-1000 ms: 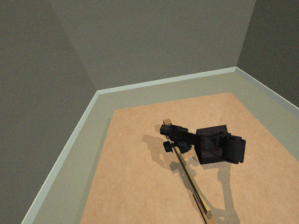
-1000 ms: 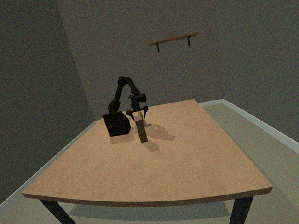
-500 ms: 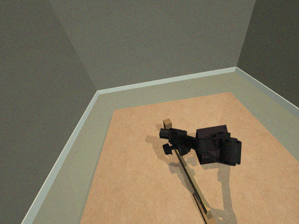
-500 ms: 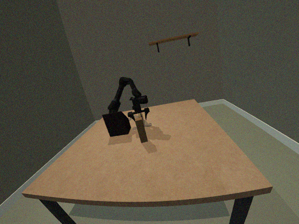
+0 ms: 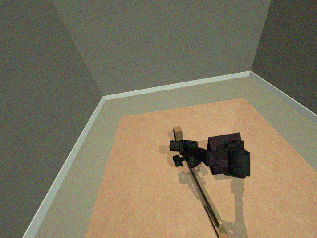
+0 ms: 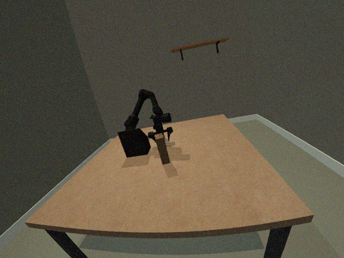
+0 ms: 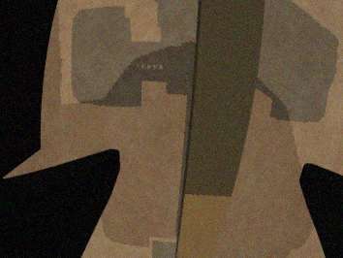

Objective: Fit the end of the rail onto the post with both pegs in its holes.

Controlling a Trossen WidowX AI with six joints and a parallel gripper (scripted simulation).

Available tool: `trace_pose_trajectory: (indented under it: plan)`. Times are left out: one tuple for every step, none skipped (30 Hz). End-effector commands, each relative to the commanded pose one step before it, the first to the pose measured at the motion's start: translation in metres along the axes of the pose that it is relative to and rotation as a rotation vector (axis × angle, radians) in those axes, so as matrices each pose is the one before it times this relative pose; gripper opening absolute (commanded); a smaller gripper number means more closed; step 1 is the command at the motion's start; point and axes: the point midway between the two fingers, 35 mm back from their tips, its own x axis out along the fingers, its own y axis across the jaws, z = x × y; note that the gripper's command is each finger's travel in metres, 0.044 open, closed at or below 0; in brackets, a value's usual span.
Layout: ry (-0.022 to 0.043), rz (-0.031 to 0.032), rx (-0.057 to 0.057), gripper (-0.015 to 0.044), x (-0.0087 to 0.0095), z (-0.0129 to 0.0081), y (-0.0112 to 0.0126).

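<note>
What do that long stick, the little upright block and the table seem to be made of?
The long rail and short post look like pale, unvarnished wood: tan, matte, square-cut. The table top looks like a smooth matte wood-coloured board on dark legs, which may be metal or painted wood.

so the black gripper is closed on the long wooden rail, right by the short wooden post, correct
Not quite. The black gripper is open, not closed on the long wooden rail: the wrist view shows its fingers standing wide on either side of the rail with table showing between. It is indeed right by the short wooden post.
</note>
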Motion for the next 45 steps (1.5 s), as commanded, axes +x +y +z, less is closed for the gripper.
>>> trace_pose_trajectory:
  plan:
    - [-0.00748, 0.00375, 0.0071, 0.044, 0.00821, 0.00171, 0.00266]
    - [-0.00025, -0.00002, 0.0, 0.044, 0.00159, 0.00012, 0.00008]
    - [-0.00027, -0.00001, 0.0, 0.044, 0.00158, 0.00012, 0.00009]
    - [-0.0003, -0.00001, 0.0, 0.044, 0.00158, 0.00013, 0.0001]
    - [-0.00032, -0.00001, 0.0, 0.044, 0.00157, 0.00014, 0.00011]
    - [-0.00034, -0.00001, 0.0, 0.044, 0.00157, 0.00015, 0.00012]
    - [-0.00036, -0.00001, 0.0, 0.044, 0.00156, 0.00016, 0.00013]
    - [-0.00038, 0.0, 0.0, 0.044, 0.00156, 0.00017, 0.00014]
    - [-0.0004, 0.0, 0.0, 0.044, 0.00155, 0.00018, 0.00015]
    - [-0.00043, 0.0, 0.0, 0.044, 0.00154, 0.00018, 0.00016]
    - [-0.00045, 0.0, 0.0, 0.044, 0.00154, 0.00019, 0.00017]
    - [-0.00047, 0.00001, 0.0, 0.044, 0.00155, 0.0002, 0.00018]
    - [-0.0005, 0.00001, 0.0, 0.044, 0.00154, 0.00021, 0.00019]
    - [-0.00051, 0.00001, 0.0, 0.044, 0.00152, 0.00022, 0.0002]
    - [-0.00042, 0.00001, 0.0, 0.044, 0.00118, 0.00017, 0.00016]
    - [-0.00026, 0.00001, 0.0, 0.044, 0.00071, 0.00011, 0.0001]
    - [-0.00009, 0.0, 0.0, 0.044, 0.00024, 0.00004, 0.00003]
    - [0.0, 0.0, 0.0, 0.0414, 0.0, 0.0, 0.0]
    - [0.0, 0.0, 0.0, 0.0387, 0.0, 0.0, 0.0]
    - [0.0, 0.0, 0.0, 0.0361, 0.0, 0.0, 0.0]
    - [0.0, 0.0, 0.0, 0.0335, 0.0, 0.0, 0.0]
    - [0.0, 0.0, 0.0, 0.0309, 0.0, 0.0, 0.0]
    - [0.0, 0.0, 0.0, 0.0282, 0.0, 0.0, 0.0]
    - [0.0, 0.0, 0.0, 0.0256, 0.0, 0.0, 0.0]
    - [0.0, 0.0, 0.0, 0.023, 0.0, 0.0, 0.0]
    - [0.0, 0.0, 0.0, 0.0204, 0.0, 0.0, 0.0]
    - [0.0, 0.0, 0.0, 0.0177, 0.0, 0.0, 0.0]
    - [0.0, 0.0, 0.0, 0.0151, 0.0, 0.0, 0.0]
    - [0.0, 0.0, 0.0, 0.0125, 0.0, 0.0, 0.0]
    - [0.0, 0.0, 0.0, 0.0099, 0.0, 0.0, 0.0]
    - [0.0, 0.0, 0.0, 0.0072, 0.0, 0.0, 0.0]
    - [0.0, 0.0, 0.0, 0.0046, 0.0, 0.0, 0.0]
    - [0.0, 0.0, 0.0, 0.004, 0.0, 0.0, 0.0]
    - [0.0, 0.0, 0.0, 0.0033, 0.0, 0.0, 0.0]
    - [0.0, 0.0, 0.0, 0.0026, 0.0, 0.0, 0.0]
    - [0.0, 0.0, 0.0, 0.002, 0.0, 0.0, 0.0]
    - [0.0, 0.0, 0.0, 0.0013, 0.0, 0.0, 0.0]
    - [0.0, 0.0, 0.0, 0.0006, 0.0, 0.0, 0.0]
    - [0.0, 0.0, 0.0, 0.0, 0.0, 0.0, 0.0]
    - [0.0, 0.0, 0.0, 0.0, 0.0, 0.0, 0.0]
    - [0.0, 0.0, 0.0, 0.0, 0.0, 0.0, 0.0]
    - [0.0, 0.0, 0.0, 0.0, 0.0, 0.0, 0.0]
    - [0.0, 0.0, 0.0, 0.0, 0.0, 0.0, 0.0]
    - [0.0, 0.0, 0.0, 0.0, 0.0, 0.0, 0.0]
    - [0.0, 0.0, 0.0, 0.0, 0.0, 0.0, 0.0]
